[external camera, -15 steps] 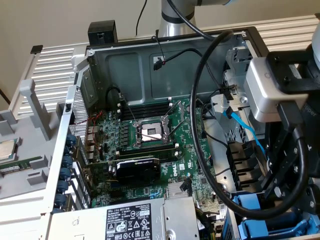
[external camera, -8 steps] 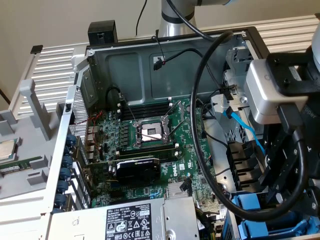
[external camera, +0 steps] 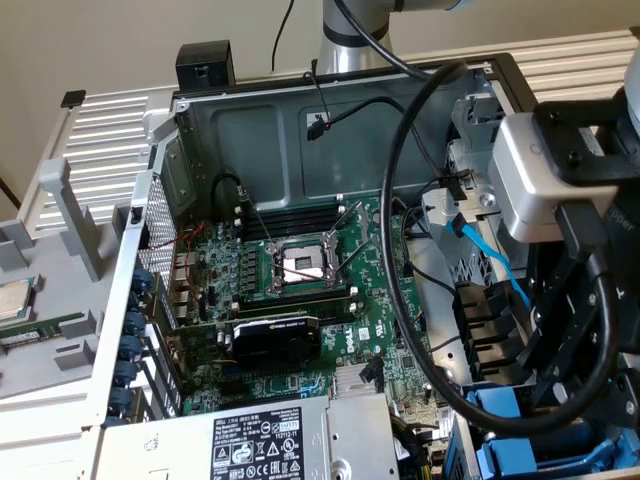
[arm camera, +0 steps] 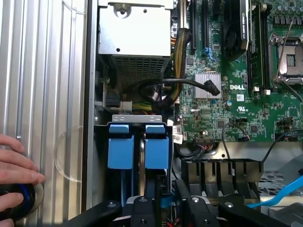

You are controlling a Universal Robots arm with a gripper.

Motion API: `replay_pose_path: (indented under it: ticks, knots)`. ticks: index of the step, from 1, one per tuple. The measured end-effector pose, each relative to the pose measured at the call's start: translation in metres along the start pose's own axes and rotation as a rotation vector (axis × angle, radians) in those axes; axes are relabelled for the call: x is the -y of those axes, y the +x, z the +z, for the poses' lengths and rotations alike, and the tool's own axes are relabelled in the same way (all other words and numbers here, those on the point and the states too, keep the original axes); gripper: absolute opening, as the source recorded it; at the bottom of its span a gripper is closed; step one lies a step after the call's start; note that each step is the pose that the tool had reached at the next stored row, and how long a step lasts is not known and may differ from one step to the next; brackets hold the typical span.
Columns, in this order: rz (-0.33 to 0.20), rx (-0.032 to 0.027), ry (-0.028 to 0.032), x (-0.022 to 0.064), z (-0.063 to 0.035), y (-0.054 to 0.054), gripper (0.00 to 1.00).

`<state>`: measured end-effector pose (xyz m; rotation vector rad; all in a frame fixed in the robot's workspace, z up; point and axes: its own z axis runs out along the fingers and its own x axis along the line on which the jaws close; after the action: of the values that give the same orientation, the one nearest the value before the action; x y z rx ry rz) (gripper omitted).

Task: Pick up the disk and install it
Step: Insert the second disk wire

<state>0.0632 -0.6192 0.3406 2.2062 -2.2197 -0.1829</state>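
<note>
Gripper [arm camera: 168, 204] hovers at the mouth of the drive bay [arm camera: 102, 156], jaws apart with a dark gap between them, clamped on nothing I can make out. A sliver of blue shows in that gap.

Inside the bay stands the disk [arm camera: 156, 145], showing its blue carrier. A second blue face [arm camera: 120, 145] is just beside it in the bay. I cannot tell whether the two belong to one carrier.

Beyond the bay, further from the gripper, lies the power supply [arm camera: 135, 28]. Black cables [arm camera: 161, 87] loop between it and the bay. The motherboard [arm camera: 236, 94] spreads out beside the bay, inside the case. A light blue cable [arm camera: 284, 189] runs near the bay on the motherboard side.

Outside the case, on the ribbed metal panel [arm camera: 42, 94] on the far side of the bay from the motherboard, a hand [arm camera: 14, 163] rests on a round black and blue object [arm camera: 19, 201].
</note>
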Motion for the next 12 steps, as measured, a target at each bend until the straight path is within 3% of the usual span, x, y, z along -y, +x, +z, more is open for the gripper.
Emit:
replay_pose_path:
  ticks: [12]
  knots:
    - [0.0, 0.0, 0.0017, -0.0025, -0.0291, -0.005, 0.31]
